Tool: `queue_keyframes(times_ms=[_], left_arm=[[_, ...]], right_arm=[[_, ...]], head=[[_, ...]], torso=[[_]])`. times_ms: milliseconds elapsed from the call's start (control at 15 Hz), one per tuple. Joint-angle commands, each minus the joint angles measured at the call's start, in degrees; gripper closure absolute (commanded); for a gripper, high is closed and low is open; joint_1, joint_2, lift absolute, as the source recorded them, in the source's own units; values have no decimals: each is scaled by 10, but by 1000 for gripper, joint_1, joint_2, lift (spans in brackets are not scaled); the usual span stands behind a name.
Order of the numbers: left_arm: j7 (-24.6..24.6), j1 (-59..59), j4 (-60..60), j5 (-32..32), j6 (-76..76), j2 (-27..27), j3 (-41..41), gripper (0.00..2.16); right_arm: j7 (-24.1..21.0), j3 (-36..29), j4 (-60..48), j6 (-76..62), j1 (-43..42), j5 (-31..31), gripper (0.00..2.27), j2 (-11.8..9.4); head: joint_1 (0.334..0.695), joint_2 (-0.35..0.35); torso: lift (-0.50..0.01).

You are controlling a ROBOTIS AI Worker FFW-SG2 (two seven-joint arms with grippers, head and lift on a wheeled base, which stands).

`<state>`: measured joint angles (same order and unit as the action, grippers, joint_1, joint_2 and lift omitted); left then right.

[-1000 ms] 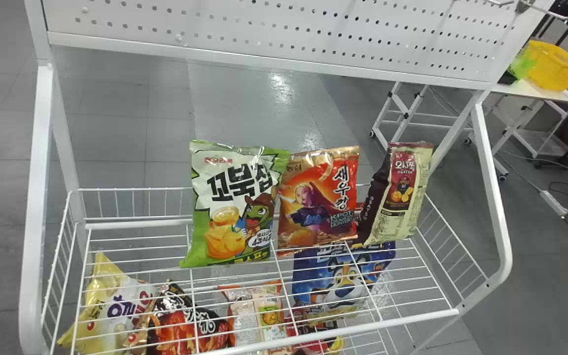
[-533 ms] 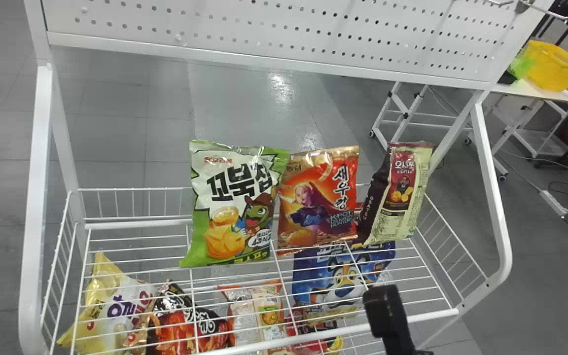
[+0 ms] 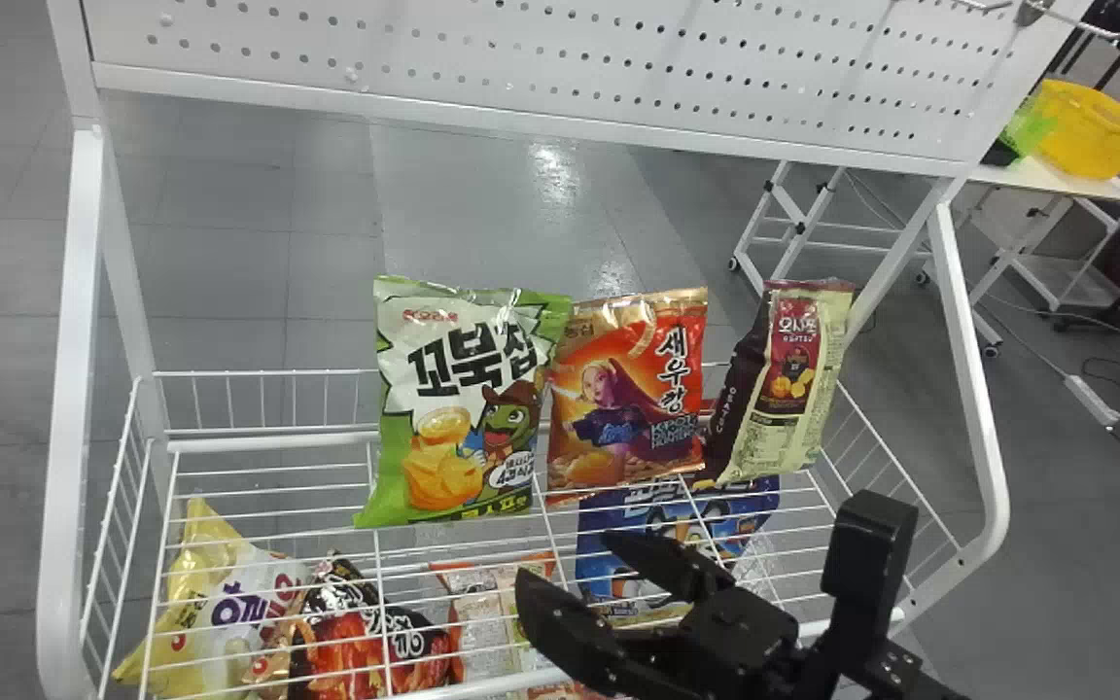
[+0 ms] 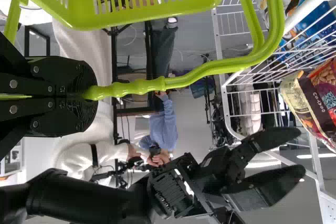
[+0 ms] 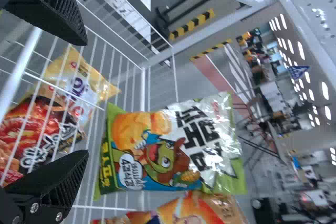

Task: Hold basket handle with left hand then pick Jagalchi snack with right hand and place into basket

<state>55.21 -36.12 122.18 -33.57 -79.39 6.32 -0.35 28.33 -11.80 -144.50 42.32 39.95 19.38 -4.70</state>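
Aslant, right pincer (image 3: 565, 556) wide apart.

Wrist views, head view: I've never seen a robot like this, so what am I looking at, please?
It's a robot with two black arms, each ending in a two-fingered gripper. The head view looks down from its head at a white wire shelf, where a green bag, an orange bag and a maroon-and-cream bag stand; more snack bags lie below. The wrist views come from cameras on the arms, shown sideways. The left gripper holds the handle of a lime-green basket. The right gripper is open and empty.
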Motion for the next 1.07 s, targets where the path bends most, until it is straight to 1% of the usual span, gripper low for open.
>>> queue_keyframes(times_ms=[0,200,333,400,533,667,1000], left_arm=[[2,2,-5,0,3,-1,0,1231],[3,4,-7,0,5,-2,-1,1231],[3,5,-7,0,3,-2,-1,1231],[2,5,-7,0,3,-2,-1,1231],[3,5,-9,0,3,-2,-1,1231],[4,5,-12,0,7,-2,0,1231],[10,3,-16,-3,16,-2,5,1234]], right_arm=[[-25,12,27,-81,9,-7,66,7],[-39,30,93,-250,21,-24,66,6],[-62,59,119,-374,39,-65,66,4],[-64,64,128,-402,43,-68,66,2],[-79,66,142,-452,55,-70,66,0],[-82,71,142,-487,74,-70,66,-1],[-109,70,142,-490,83,-69,66,-1]], head=[[695,-350],[695,-350],[695,-350],[695,-350],[695,-350],[695,-350],[695,-350]], torso=[[-10],[-10],[-10],[-10],[-10],[-10],[-10]])
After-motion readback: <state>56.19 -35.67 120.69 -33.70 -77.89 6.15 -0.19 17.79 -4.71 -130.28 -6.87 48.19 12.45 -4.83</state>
